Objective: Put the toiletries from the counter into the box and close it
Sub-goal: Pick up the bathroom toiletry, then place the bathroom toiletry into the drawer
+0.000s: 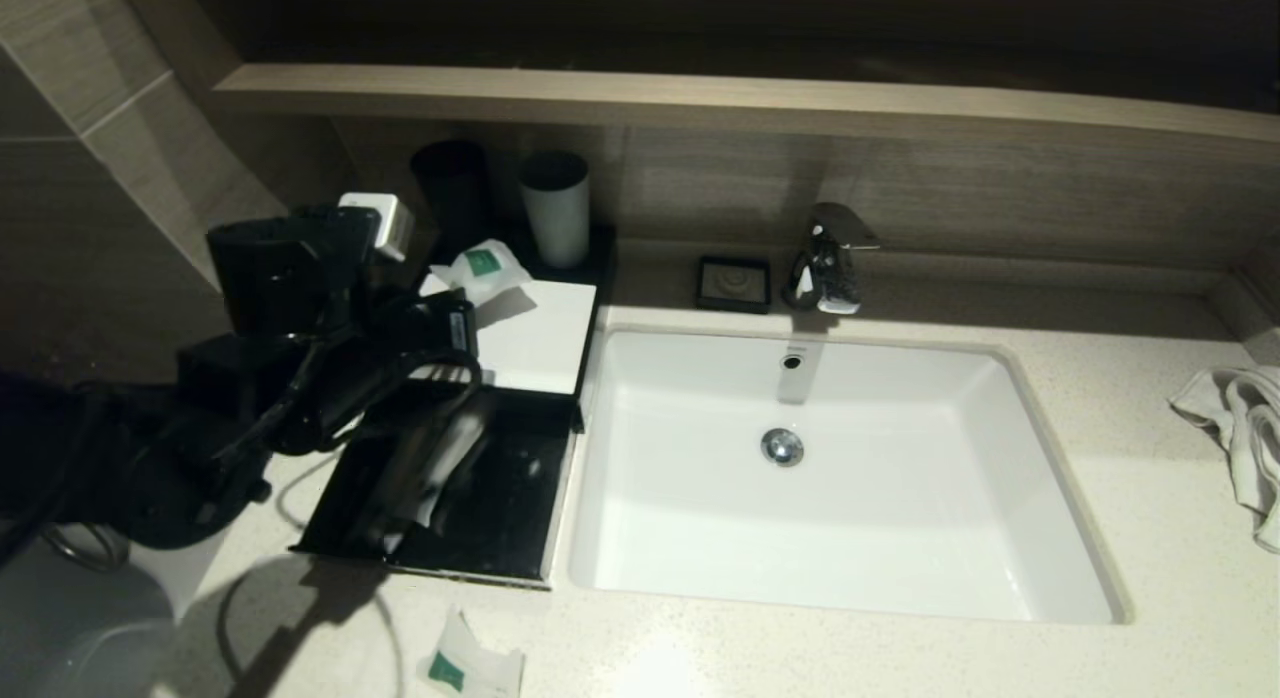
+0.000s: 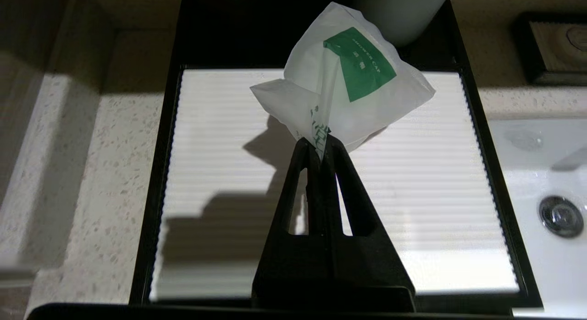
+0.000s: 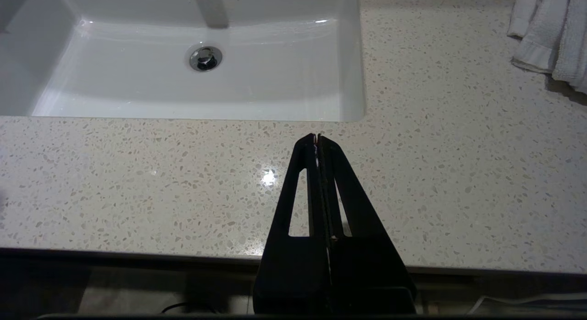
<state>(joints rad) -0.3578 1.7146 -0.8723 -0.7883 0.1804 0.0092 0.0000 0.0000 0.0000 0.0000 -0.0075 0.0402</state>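
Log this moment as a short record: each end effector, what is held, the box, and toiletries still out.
left end effector: shut on a sachet with a green label, held above the box's white top panel
right end effector: shut, holding nothing, parked over the counter in front of the sink
box: drawer pulled open, a long packet lying inside
still out: one sachet on the counter in front of the drawer

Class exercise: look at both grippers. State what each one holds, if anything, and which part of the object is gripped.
The left gripper pinches a shower cap sachet by its lower corner, above the box's white top panel. The right gripper is shut on nothing.
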